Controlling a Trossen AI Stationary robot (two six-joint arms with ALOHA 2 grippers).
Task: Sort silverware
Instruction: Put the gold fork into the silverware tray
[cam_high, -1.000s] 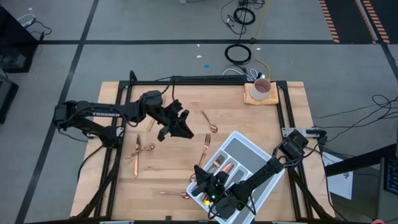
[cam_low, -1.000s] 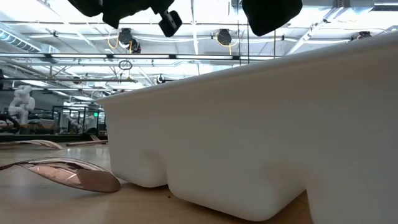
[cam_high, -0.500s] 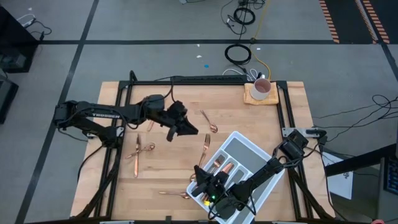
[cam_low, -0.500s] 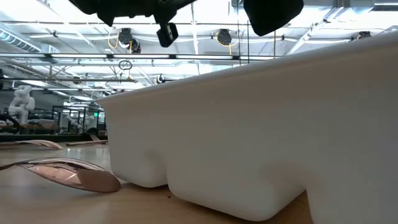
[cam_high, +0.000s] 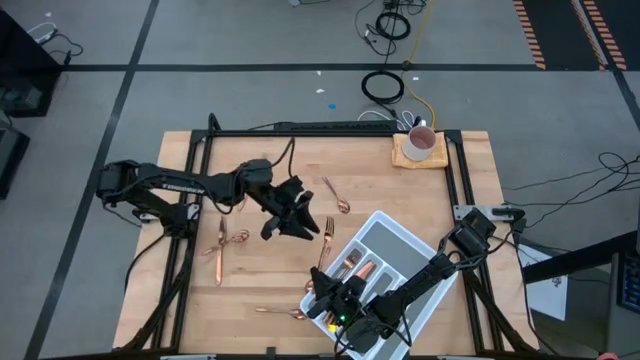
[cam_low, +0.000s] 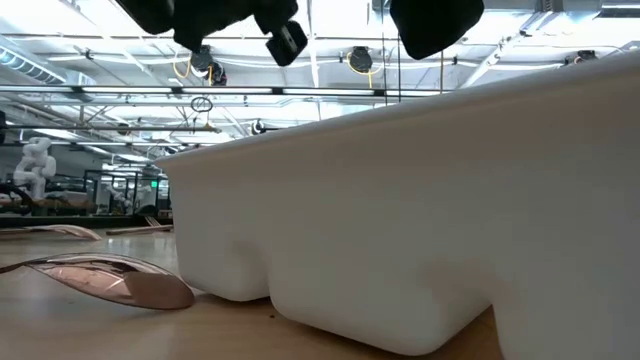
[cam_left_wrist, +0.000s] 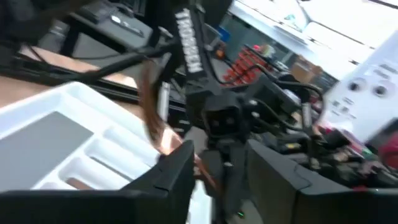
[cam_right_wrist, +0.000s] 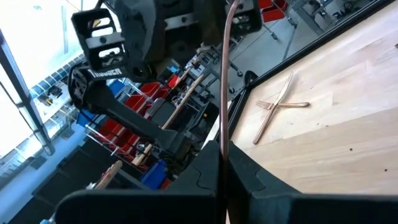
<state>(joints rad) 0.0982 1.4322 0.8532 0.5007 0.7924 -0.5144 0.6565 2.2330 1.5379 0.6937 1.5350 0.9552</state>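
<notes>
My right gripper (cam_high: 320, 280) hovers by the near-left corner of the white divided tray (cam_high: 400, 240), shut on a copper fork (cam_high: 326, 240) that points toward the far edge. My left gripper (cam_high: 298, 225) stands open just left of the fork's tines. In the left wrist view the blurred fork (cam_left_wrist: 154, 109) rises just beyond my left gripper (cam_left_wrist: 214, 168), whose fingers are spread. More silverware lies on the table: a spoon (cam_high: 336, 196), a crossed pair (cam_high: 226, 240) and a spoon (cam_high: 285, 312). Several pieces lie in the tray. My right gripper pinches the fork's handle (cam_right_wrist: 222, 134) near its end between its two fingers. The fingers lie level and along the fork, coming from the table's near side. The fork sticks out past the fingertips toward the far edge, lifted clear of the table.
A white mug (cam_high: 420, 143) on a wooden coaster stands at the far right corner. The tray's tall white wall (cam_low: 420, 200) fills the low view, with a spoon (cam_low: 120, 280) lying left of it. Black frame rails run along the table's left, far and right edges.
My left gripper has moved toward the table's right and near edges and a little down, closing in on the fork's tine end. My right gripper and the fork have stayed in place.
</notes>
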